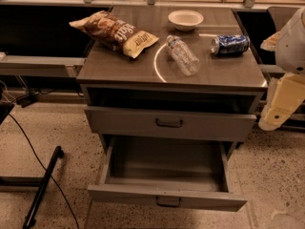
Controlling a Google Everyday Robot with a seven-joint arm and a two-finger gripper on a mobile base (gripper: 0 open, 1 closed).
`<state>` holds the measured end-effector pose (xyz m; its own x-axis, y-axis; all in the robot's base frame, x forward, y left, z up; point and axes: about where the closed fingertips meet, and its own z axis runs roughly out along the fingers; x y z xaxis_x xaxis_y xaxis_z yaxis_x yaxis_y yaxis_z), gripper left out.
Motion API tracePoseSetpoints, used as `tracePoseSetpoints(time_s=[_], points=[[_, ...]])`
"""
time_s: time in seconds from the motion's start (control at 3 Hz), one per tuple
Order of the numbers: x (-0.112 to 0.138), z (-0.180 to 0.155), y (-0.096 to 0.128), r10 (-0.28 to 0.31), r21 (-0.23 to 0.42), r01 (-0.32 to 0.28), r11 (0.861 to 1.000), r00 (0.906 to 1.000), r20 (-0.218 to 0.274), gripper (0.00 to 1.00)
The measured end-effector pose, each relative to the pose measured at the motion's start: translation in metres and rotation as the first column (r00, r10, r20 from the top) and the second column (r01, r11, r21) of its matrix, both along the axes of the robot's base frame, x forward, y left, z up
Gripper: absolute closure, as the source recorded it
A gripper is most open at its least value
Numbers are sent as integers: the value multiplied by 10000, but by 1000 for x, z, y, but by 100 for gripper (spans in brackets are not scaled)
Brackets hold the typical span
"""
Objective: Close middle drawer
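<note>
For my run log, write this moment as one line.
grey wood-look middle drawer: pulled far out, empty | gripper: right of grey cabinet, apart from drawer | closing: not begun

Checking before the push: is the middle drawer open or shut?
Open: the middle drawer juts far out, its empty inside showing. The end effector hangs right of the cabinet.
</note>
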<state>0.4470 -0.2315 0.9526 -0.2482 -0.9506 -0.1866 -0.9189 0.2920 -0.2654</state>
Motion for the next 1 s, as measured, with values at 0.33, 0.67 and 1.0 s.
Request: tracePoseSetpoints(time_s=[0.33,0.67,1.0], points=[[0,0,0,1,0,-1,10000,10000,-2,0],[8,-32,-10,111,-29,-112,9999,9996,-278,0],[9,-97,-38,-565,-478,534,9974,9961,-670,0]])
